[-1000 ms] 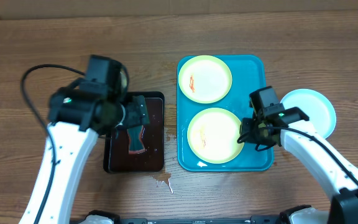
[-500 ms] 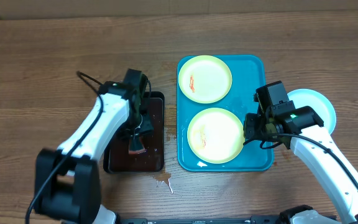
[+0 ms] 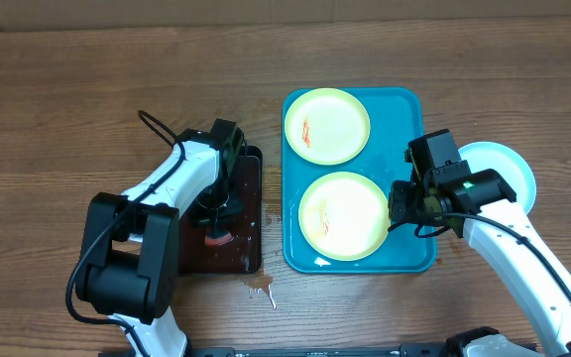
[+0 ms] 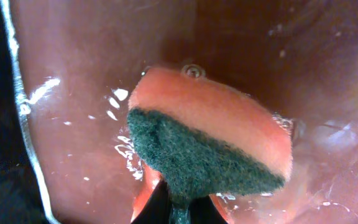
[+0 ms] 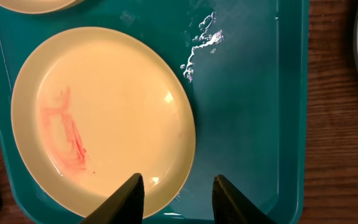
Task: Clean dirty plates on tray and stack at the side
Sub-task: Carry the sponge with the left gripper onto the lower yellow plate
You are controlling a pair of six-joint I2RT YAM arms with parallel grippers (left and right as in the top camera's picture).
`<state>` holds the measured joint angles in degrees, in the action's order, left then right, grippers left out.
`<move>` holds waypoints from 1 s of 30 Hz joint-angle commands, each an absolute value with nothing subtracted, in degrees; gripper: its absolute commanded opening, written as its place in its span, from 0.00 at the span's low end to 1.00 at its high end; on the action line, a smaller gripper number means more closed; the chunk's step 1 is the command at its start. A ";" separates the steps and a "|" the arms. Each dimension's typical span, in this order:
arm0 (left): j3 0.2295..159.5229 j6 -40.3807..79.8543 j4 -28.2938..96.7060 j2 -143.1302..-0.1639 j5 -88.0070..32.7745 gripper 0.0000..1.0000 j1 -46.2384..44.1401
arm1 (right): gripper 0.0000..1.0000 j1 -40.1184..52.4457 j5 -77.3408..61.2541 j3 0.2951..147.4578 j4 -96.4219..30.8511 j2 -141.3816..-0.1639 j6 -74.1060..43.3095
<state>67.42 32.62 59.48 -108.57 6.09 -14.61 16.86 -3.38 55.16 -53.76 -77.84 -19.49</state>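
Two pale yellow-green plates lie on the turquoise tray (image 3: 409,109): the far one (image 3: 327,125) and the near one (image 3: 343,215), both with red-orange smears. A white plate with a light-blue rim (image 3: 509,174) sits on the table to the right of the tray. My right gripper (image 5: 179,185) is open, its jaws straddling the right rim of the near plate (image 5: 104,118), well above it. My left gripper (image 4: 179,208) is shut on an orange sponge with a green scouring face (image 4: 210,143), down in the black tray (image 3: 248,253).
The black tray holds reddish, wet liquid (image 4: 86,74) and stands left of the turquoise tray. A small wet spill (image 3: 261,291) marks the wooden table in front of it. Water drops (image 5: 201,40) lie on the turquoise tray floor.
My left arm dropped into the black tray and its jaws closed on the sponge. The right gripper shifted slightly at the near plate's right edge, then held still.
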 commanded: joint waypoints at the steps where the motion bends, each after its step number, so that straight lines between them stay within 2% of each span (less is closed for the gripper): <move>1: 67.37 28.86 57.52 -109.03 4.01 0.04 -14.66 | 0.38 16.71 -2.55 55.99 -53.76 -77.25 -19.51; 5: 68.49 27.55 58.70 -108.66 2.92 0.04 -14.66 | 0.38 16.69 2.11 55.88 -54.48 -77.25 -23.59; 9: 71.20 26.94 61.63 -105.80 2.98 0.04 -14.66 | 0.45 15.92 8.32 55.83 -54.89 -77.47 -27.70; 13: 73.56 25.63 63.46 -99.09 2.94 0.04 -14.66 | 0.45 14.35 5.30 55.83 -54.76 -78.70 -25.63; 19: 73.76 25.65 64.34 -90.41 3.01 0.04 -14.66 | 0.47 14.13 -6.35 55.81 -52.69 -82.96 -16.01; 30: 73.76 24.38 66.17 -88.47 2.94 0.04 -14.66 | 0.47 14.13 -6.13 55.33 -45.34 -93.32 -16.03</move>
<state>73.12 25.69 66.04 -88.82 3.62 -14.61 14.26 -5.45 55.16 -45.87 -91.11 -16.69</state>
